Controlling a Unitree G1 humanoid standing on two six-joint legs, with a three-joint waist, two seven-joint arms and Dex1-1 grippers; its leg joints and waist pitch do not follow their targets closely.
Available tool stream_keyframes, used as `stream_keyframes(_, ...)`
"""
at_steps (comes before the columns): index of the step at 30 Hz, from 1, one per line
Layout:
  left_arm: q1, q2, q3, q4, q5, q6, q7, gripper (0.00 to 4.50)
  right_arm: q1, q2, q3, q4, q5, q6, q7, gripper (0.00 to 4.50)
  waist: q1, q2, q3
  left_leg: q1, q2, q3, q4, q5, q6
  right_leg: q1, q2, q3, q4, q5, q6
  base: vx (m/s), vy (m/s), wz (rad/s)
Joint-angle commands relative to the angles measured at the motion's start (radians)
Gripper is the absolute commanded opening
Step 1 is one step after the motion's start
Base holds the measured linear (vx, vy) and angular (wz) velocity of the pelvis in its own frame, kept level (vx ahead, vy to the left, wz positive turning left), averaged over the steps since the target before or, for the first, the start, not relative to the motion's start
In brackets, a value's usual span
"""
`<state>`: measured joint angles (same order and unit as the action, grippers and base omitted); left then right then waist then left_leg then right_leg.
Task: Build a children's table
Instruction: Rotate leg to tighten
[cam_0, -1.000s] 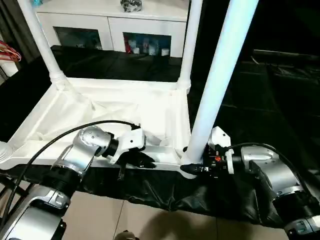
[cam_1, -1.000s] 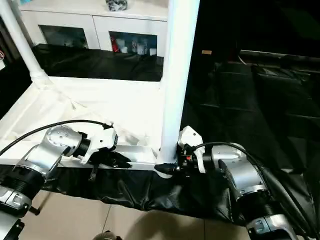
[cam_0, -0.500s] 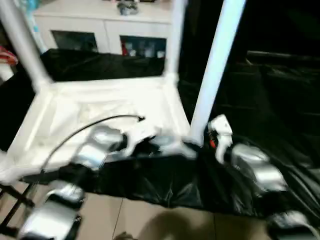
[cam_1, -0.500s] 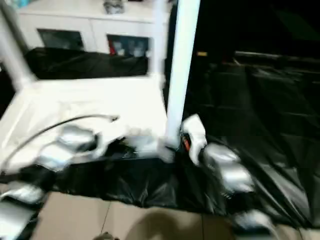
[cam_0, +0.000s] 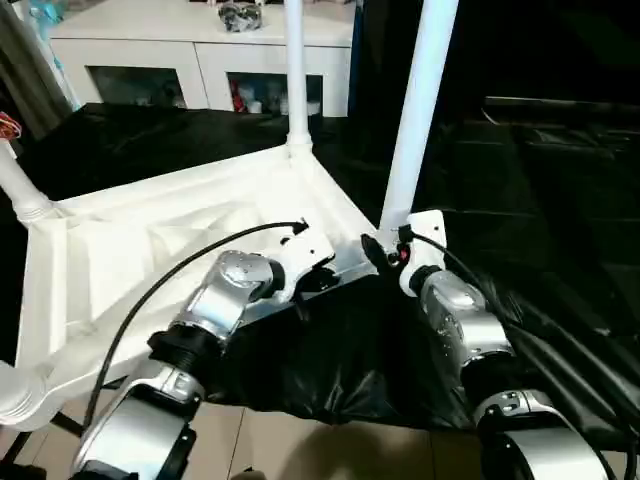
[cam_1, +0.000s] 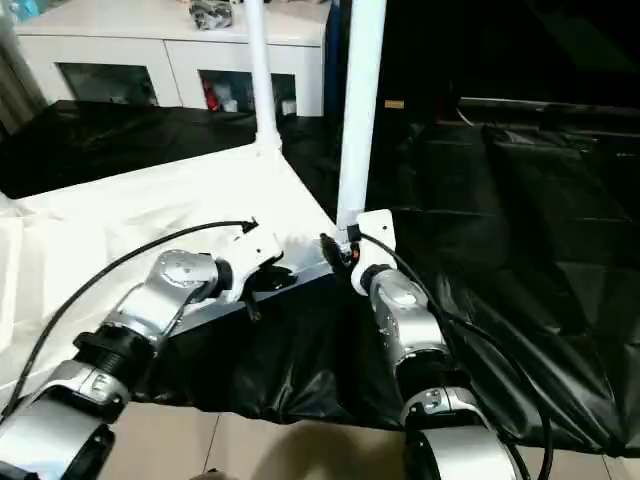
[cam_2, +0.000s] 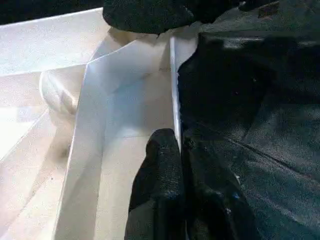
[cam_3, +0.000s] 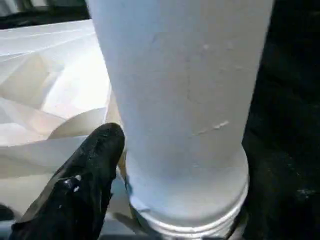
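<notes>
The children's table lies upside down, its white ribbed top (cam_0: 150, 250) on a black cover. Several white legs stand upright in its corner sockets. One leg (cam_0: 415, 110) rises from the corner nearest my hands, another (cam_0: 294, 70) from the far corner. My left gripper (cam_0: 320, 283) is shut on the top's near rim (cam_2: 175, 75), one black finger (cam_2: 162, 165) inside the rim and the other outside. My right gripper (cam_0: 380, 255) sits at the base of the near leg (cam_3: 185, 100), right by its socket.
A white cabinet (cam_0: 200, 60) with glass doors stands behind the table. The black cover (cam_0: 530, 180) stretches away to the right and hangs over the front edge. Tiled floor (cam_0: 300, 440) shows below. A cable (cam_0: 150, 295) loops over my left forearm.
The table top has swung, so it now sits skewed in the picture. My right forearm now reaches forward to the leg's base rather than from the side. My left gripper keeps its hold.
</notes>
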<state>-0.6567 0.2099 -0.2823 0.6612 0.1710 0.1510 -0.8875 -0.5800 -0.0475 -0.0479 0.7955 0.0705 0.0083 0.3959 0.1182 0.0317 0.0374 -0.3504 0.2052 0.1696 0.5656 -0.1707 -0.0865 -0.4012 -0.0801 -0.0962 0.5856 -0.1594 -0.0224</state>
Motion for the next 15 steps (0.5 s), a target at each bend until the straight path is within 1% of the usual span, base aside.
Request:
stream_keyframes(1, 0.003, -0.020, -0.058, -0.050, -0.021, -0.056, -0.072, 0.00, 0.022, 0.038, 0.131, -0.013, -0.017, 0.006, 0.145, 3.98, -0.002, -0.001, -0.059, -0.002, 0.019, -0.005, -0.064, -0.273, 0.030, 0.054, -0.068, 0.047, -0.074, -0.287, -0.160, 0.000, 0.000, 0.00)
stream_keyframes(2, 0.003, -0.020, -0.058, -0.050, -0.021, -0.056, -0.072, 0.00, 0.022, 0.038, 0.131, -0.013, -0.017, 0.006, 0.145, 3.98, -0.002, 0.000, -0.060, -0.001, 0.020, -0.006, -0.065, -0.268, 0.030, 0.056, -0.068, 0.046, -0.071, -0.281, -0.162, 0.000, 0.000, 0.00)
stream_keyframes(3, 0.021, 0.017, -0.061, -0.067, -0.039, -0.090, -0.140, 0.00, 0.040, -0.007, 0.150, -0.053, -0.014, 0.005, 0.225, 3.98, -0.004, -0.004, -0.058, -0.002, 0.020, -0.004, -0.064, -0.267, 0.040, 0.057, -0.067, 0.046, -0.074, -0.290, -0.161, 0.000, 0.000, 0.00)
stream_keyframes(5, 0.032, 0.042, -0.058, -0.082, -0.056, -0.107, -0.186, 0.00, 0.054, -0.045, 0.165, -0.085, -0.010, 0.003, 0.296, 3.98, -0.004, -0.005, -0.059, -0.004, 0.023, -0.003, -0.064, -0.262, 0.047, 0.058, -0.069, 0.047, -0.072, -0.289, -0.162, 0.000, 0.000, 0.00)
stream_keyframes(6, 0.036, 0.052, -0.051, -0.088, -0.069, -0.110, -0.207, 0.00, 0.063, -0.069, 0.174, -0.104, -0.005, 0.000, 0.345, 3.98, -0.002, -0.008, -0.059, -0.002, 0.024, -0.001, -0.062, -0.252, 0.052, 0.055, -0.066, 0.047, -0.071, -0.275, -0.166, 0.000, 0.000, 0.00)
stream_keyframes(7, 0.038, 0.059, -0.045, -0.091, -0.079, -0.113, -0.223, 0.00, 0.069, -0.086, 0.177, -0.116, -0.003, -0.002, 0.380, 3.98, 0.000, -0.006, -0.058, -0.003, 0.025, -0.001, -0.062, -0.248, 0.056, 0.054, -0.067, 0.048, -0.068, -0.269, -0.174, 0.000, 0.000, 0.00)
stream_keyframes(8, 0.040, 0.066, -0.041, -0.094, -0.086, -0.114, -0.237, 0.00, 0.075, -0.100, 0.178, -0.127, 0.003, -0.002, 0.413, 3.98, 0.004, -0.005, -0.058, 0.002, 0.028, 0.001, -0.061, -0.256, 0.057, 0.051, -0.068, 0.049, -0.070, -0.275, -0.178, 0.000, 0.000, 0.00)
stream_keyframes(9, 0.041, 0.076, -0.039, -0.097, -0.091, -0.117, -0.252, 0.00, 0.079, -0.116, 0.180, -0.137, 0.008, -0.005, 0.448, 3.98, 0.004, -0.013, -0.057, 0.001, 0.028, 0.002, -0.062, -0.257, 0.058, 0.050, -0.066, 0.049, -0.070, -0.277, -0.178, 0.000, 0.000, 0.00)
stream_keyframes(10, 0.041, 0.085, -0.037, -0.097, -0.093, -0.121, -0.267, 0.00, 0.082, -0.130, 0.183, -0.142, 0.009, -0.012, 0.480, 3.98, 0.006, -0.012, -0.056, -0.001, 0.027, 0.000, -0.064, -0.261, 0.056, 0.053, -0.068, 0.047, -0.070, -0.298, -0.173, 0.000, 0.000, 0.00)
stream_keyframes(12, 0.041, 0.105, -0.032, -0.097, -0.101, -0.126, -0.294, 0.00, 0.091, -0.164, 0.198, -0.163, 0.020, -0.010, 0.565, 3.98, 0.008, -0.018, -0.055, 0.000, 0.028, 0.001, -0.063, -0.267, 0.056, 0.052, -0.069, 0.048, -0.071, -0.325, -0.166, 0.000, 0.000, 0.00)
stream_keyframes(13, 0.041, 0.107, -0.031, -0.097, -0.101, -0.126, -0.296, 0.00, 0.093, -0.168, 0.201, -0.167, 0.022, -0.009, 0.575, 3.98, 0.010, -0.016, -0.054, 0.000, 0.029, 0.001, -0.064, -0.266, 0.057, 0.049, -0.070, 0.049, -0.072, -0.330, -0.164, 0.000, 0.000, 0.00)
stream_keyframes(14, 0.042, 0.122, -0.028, -0.100, -0.107, -0.127, -0.319, 0.00, 0.107, -0.199, 0.222, -0.200, 0.041, 0.006, 0.657, 3.98, 0.010, -0.024, -0.054, 0.001, 0.028, 0.002, -0.064, -0.263, 0.060, 0.050, -0.069, 0.049, -0.073, -0.330, -0.163, 0.000, 0.000, 0.00)
stream_keyframes(15, 0.044, 0.137, -0.029, -0.105, -0.113, -0.125, -0.342, 0.00, 0.116, -0.219, 0.236, -0.224, 0.054, 0.018, 0.709, 3.98, 0.020, -0.027, -0.055, -0.001, 0.030, 0.002, -0.062, -0.236, 0.069, 0.052, -0.072, 0.050, -0.068, -0.325, -0.159, 0.000, 0.000, 0.00)
